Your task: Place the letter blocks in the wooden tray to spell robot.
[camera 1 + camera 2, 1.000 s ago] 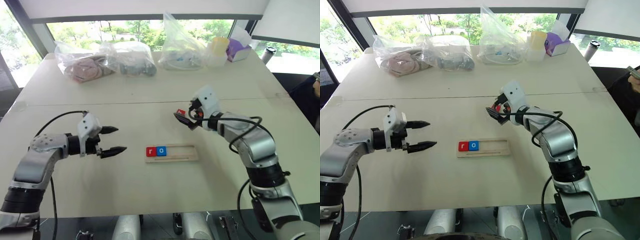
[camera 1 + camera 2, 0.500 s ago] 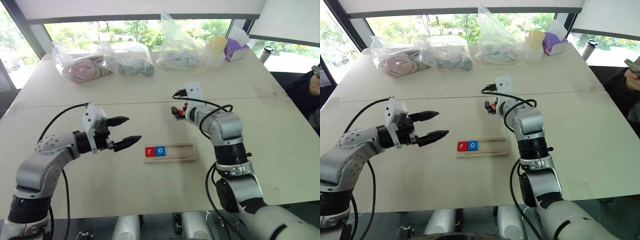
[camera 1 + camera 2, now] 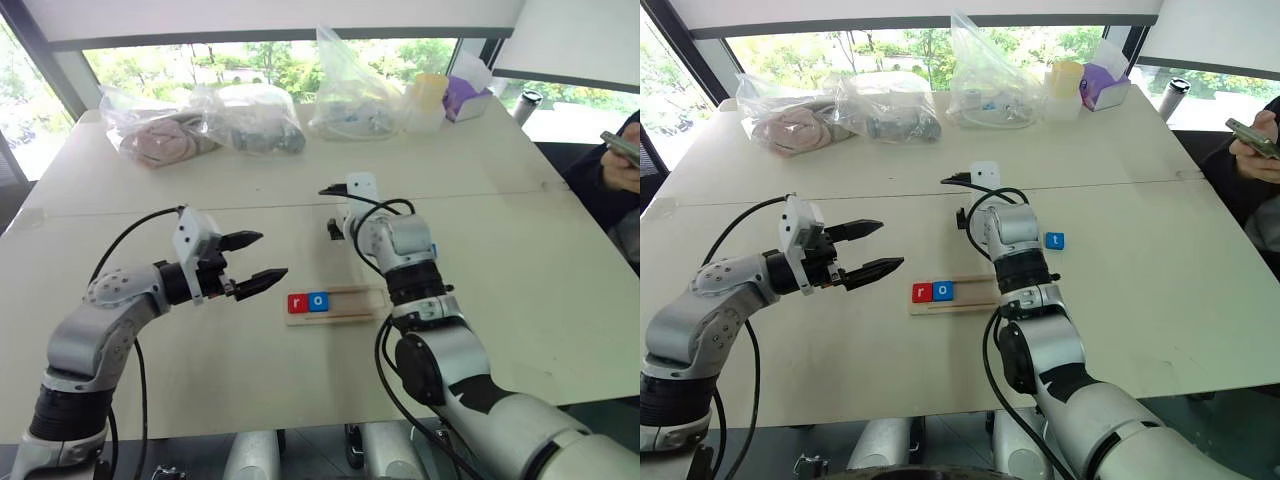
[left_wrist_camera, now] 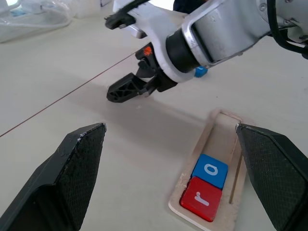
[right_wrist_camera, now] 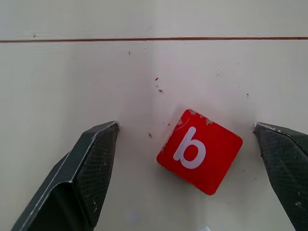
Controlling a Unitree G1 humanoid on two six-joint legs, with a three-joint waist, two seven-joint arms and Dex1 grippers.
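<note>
the right gripper [image 5: 187, 144], fingers spread wide and holding nothing, points down over the red b block [image 5: 199, 150], which lies flat on the table [image 3: 520, 260] between the 2 fingers, turned cornerwise to them and touching neither. that block lies just beyond the far side of the wooden tray [image 3: 352, 304], where r [image 3: 298, 303] and o [image 3: 318, 301] already fill the left end, so the right arm is nearer to it. the left gripper [image 3: 255, 262] hangs spread and empty left of the tray, and the blue t block [image 3: 1054, 240] sits right of the right wrist.
</note>
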